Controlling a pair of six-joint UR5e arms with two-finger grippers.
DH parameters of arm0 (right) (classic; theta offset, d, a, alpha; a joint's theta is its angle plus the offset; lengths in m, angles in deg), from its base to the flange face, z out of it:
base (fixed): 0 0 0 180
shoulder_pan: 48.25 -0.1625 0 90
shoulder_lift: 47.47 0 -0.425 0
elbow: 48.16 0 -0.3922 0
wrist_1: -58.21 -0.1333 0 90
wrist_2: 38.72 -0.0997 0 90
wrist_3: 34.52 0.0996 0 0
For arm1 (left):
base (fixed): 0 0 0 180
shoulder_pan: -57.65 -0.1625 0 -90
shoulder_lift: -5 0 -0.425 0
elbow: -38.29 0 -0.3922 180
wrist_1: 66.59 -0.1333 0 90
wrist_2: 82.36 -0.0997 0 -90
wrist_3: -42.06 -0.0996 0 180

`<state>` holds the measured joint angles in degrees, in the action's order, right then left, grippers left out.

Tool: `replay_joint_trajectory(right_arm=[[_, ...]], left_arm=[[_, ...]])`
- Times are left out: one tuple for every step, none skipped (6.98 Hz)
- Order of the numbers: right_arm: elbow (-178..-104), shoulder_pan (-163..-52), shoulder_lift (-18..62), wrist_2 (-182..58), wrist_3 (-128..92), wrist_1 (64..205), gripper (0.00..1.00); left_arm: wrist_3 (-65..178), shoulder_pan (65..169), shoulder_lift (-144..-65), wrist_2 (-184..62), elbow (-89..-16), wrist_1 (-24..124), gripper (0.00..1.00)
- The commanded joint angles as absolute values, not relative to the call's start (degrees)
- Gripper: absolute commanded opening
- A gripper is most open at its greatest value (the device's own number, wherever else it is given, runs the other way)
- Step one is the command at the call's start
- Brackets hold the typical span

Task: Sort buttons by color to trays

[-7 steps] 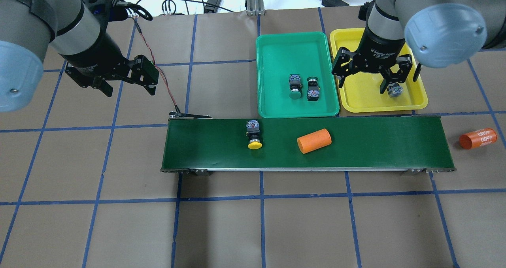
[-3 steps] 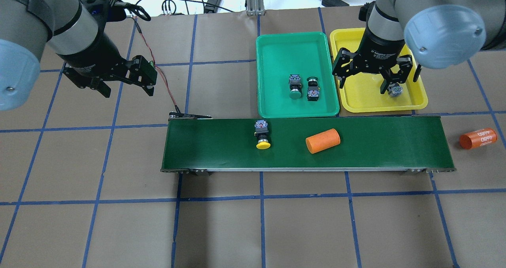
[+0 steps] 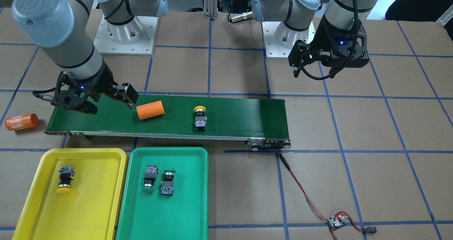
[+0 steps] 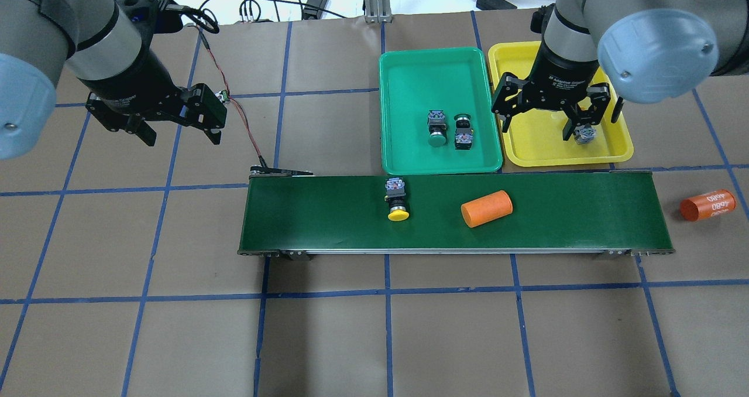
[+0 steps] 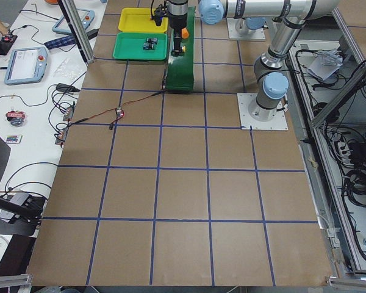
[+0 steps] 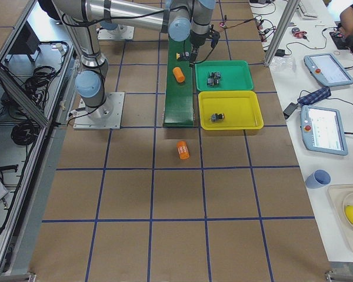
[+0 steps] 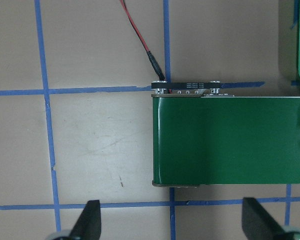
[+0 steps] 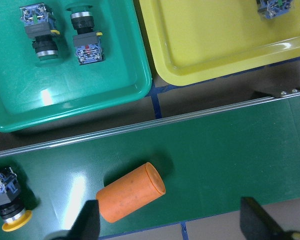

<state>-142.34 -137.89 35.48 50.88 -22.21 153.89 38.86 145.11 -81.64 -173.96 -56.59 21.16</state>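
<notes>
A yellow button lies on the dark-green conveyor belt, cap toward the front edge. Another yellow button lies in the yellow tray, partly hidden in the overhead view by my right gripper. That gripper hangs open and empty above the belt. The green tray holds two green buttons side by side. My left gripper is open and empty over bare table, beyond the belt's left end.
An orange cylinder lies on the belt to the right of the yellow button. A second orange cylinder marked 4680 rests on the table past the belt's right end. A red-black wire runs from the belt's left end.
The yellow button and the orange cylinder have travelled right along the belt. My left gripper has drifted slightly left and away from the belt. The right gripper has barely moved.
</notes>
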Motion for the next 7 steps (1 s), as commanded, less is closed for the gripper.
replay_joint_trajectory(right_arm=[[-142.4,-137.9,35.5,50.7,-22.2,153.9,1.0],[-142.4,-138.0,35.5,50.7,-22.2,154.0,1.0],[-142.4,-138.0,35.5,50.7,-22.2,154.0,1.0],[-142.4,-138.0,35.6,50.6,-22.2,154.0,1.0],[-142.5,-138.1,35.6,50.7,-22.2,153.9,1.0],[-143.5,-138.5,35.6,50.3,-22.0,153.9,1.0],[-144.7,-138.7,35.5,50.4,-22.1,154.1,1.0]], left_arm=[[39.2,145.1,-83.3,-174.8,-54.6,21.4,1.0],[39.3,145.0,-83.9,-175.1,-53.3,23.0,1.0],[39.3,145.0,-85.1,-175.2,-51.6,23.3,1.0],[39.7,145.0,-85.9,-175.2,-50.7,24.2,1.0],[40.5,145.2,-86.1,-175.1,-50.7,24.3,1.0],[40.5,145.2,-86.1,-175.1,-50.8,24.3,1.0],[40.5,145.2,-86.1,-174.8,-50.7,24.3,1.0]])
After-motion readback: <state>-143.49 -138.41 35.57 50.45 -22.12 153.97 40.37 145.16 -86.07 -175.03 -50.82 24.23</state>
